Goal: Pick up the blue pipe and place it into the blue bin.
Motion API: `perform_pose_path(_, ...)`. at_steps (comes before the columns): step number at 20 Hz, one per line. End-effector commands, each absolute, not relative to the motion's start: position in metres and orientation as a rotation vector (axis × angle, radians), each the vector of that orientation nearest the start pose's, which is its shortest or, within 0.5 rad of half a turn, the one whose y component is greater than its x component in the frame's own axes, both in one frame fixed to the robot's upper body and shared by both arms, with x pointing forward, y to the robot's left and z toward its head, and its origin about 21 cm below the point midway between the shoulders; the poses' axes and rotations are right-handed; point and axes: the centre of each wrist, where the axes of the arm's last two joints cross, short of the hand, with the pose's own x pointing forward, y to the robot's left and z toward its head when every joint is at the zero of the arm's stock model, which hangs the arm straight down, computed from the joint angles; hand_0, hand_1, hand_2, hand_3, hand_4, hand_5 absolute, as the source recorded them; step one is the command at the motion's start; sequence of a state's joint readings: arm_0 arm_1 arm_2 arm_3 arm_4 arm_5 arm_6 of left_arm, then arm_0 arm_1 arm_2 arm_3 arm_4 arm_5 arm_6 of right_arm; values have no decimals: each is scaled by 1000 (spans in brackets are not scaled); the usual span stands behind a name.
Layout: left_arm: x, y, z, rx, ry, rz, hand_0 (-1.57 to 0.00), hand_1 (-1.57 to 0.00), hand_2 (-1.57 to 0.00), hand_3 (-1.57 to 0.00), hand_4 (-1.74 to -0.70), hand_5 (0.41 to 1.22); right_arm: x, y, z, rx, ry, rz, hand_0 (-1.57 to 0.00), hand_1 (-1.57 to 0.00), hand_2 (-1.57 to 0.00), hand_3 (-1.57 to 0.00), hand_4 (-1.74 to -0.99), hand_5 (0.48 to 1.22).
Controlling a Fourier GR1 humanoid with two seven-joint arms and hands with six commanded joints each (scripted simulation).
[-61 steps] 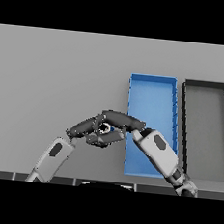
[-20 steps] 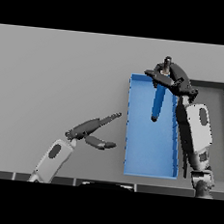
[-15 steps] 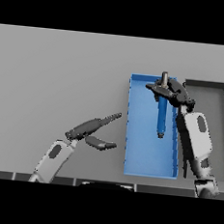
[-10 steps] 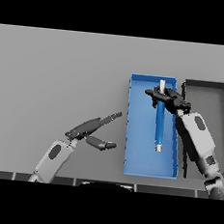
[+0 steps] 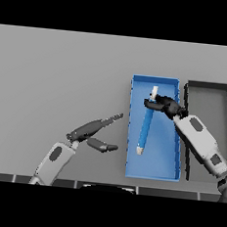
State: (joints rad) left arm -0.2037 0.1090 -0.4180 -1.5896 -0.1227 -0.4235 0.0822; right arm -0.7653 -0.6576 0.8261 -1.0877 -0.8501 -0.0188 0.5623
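Note:
The blue pipe (image 5: 146, 124) with white ends lies lengthwise inside the blue bin (image 5: 151, 171), slightly tilted, its lower end toward me. My right hand (image 5: 166, 106) reaches into the bin from the right, and its fingers curl round the pipe's upper part. Left of the bin, my left hand (image 5: 90, 129) hovers over the table with straight fingers pointing at the bin and the thumb spread, holding nothing.
A dark grey bin (image 5: 211, 98) stands directly right of the blue one, partly covered by my right forearm. The grey table (image 5: 55, 75) stretches to the left and back.
My right hand has lowered with the pipe, which went from hanging over the bin's far end to lying along the bin's floor. The left hand has hardly moved.

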Motion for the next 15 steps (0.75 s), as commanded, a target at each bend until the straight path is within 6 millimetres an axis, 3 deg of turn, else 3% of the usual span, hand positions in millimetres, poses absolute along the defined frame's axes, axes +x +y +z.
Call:
perform_pose_path(1,266,134,42,-425,-1511,-976,1,1,1,1,-901,453,373,-227,73,19,-803,596,-89,-79,-76,-61,-1126,794)
perform_pose_path(5,267,133,42,-431,-1503,-972,1,1,1,1,-914,459,375,-227,72,-19,-814,575,-36,-32,-30,-24,-1122,705)
perform_pose_path(10,269,130,37,-437,-1487,-969,1,1,1,1,-922,466,374,-230,71,3,-821,568,-11,-10,-9,-7,-1132,675)
perform_pose_path(15,279,128,44,-438,-1500,-958,1,1,1,1,-920,468,378,-233,70,27,-831,581,-9,-8,-7,-6,-1129,677)
